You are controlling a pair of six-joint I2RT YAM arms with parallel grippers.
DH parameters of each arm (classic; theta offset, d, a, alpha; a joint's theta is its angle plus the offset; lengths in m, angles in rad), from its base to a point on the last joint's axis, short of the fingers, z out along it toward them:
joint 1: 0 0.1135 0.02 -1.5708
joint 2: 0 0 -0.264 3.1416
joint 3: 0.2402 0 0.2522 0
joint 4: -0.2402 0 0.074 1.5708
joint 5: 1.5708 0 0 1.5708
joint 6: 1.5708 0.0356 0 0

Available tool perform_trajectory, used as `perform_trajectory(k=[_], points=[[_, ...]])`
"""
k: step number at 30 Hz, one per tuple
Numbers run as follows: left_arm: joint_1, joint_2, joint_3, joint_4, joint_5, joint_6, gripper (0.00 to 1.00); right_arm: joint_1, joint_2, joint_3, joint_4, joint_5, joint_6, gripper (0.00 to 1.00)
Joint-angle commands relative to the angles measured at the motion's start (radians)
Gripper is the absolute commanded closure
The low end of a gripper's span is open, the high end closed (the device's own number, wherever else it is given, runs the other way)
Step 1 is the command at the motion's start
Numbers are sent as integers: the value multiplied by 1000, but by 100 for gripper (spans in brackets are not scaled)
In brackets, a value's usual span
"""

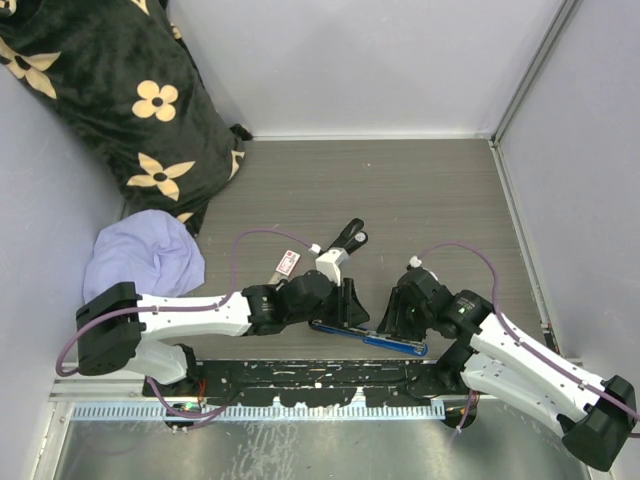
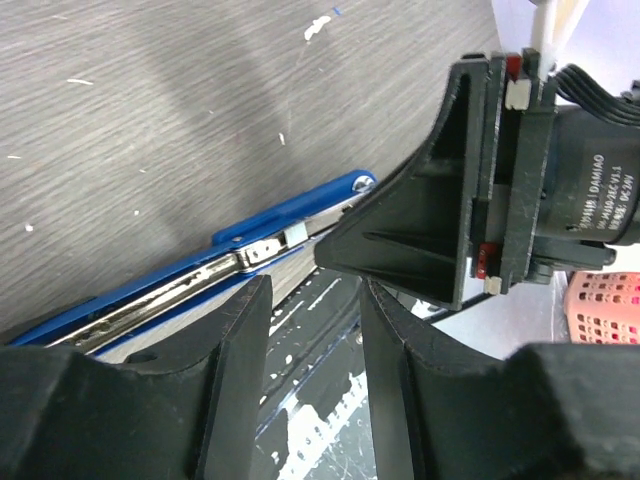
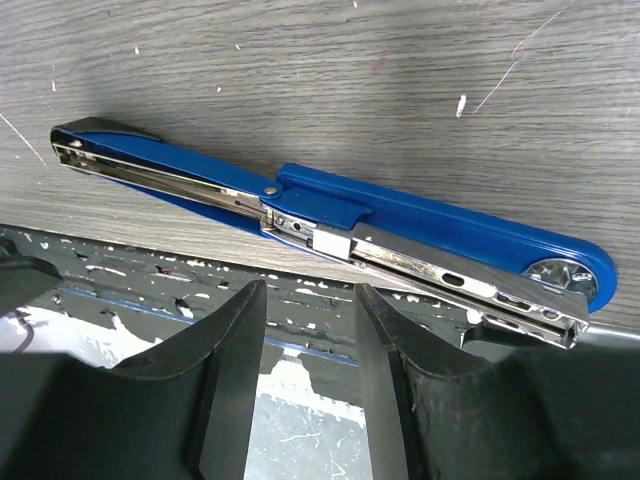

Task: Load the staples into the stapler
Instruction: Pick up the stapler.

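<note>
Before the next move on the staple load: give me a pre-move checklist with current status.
1. Blue stapler hinged open flat, rail exposed: ok.
2. Staples box picked up: not ok; it lies on the table, beyond the left gripper, held by neither arm.
3. Left gripper open and empty: ok.
4. Right gripper open and empty: ok.
5. Rail free of old staples: cannot tell.
6. Clearance between the two grippers over the stapler: not ok; they look crowded.
</note>
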Motion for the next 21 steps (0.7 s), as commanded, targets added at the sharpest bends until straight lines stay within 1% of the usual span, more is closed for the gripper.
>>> perform_trajectory(k=[1, 3, 5, 8, 11, 15, 18, 21], points=[[-1, -70, -19, 10, -102, 23, 57, 24, -3, 17, -8, 52, 21, 54], [10, -101, -32, -13, -122, 34, 57, 42, 7, 19, -10, 70, 50, 54], [45, -126, -49, -34, -107, 41, 56, 67, 27, 22, -16, 95, 81, 54], [122, -211, -83, -75, -81, 57, 56, 118, 52, 40, -42, 151, 137, 55], [205, -286, -106, -122, -52, 103, 54, 153, 72, 51, -88, 208, 192, 58], [304, -349, -105, -197, 14, 162, 54, 187, 116, 61, -80, 227, 248, 60], [335, -374, -115, -206, 44, 183, 54, 223, 161, 98, -95, 264, 278, 61], [348, -365, -118, -204, 82, 189, 54, 249, 205, 124, -78, 270, 287, 61]])
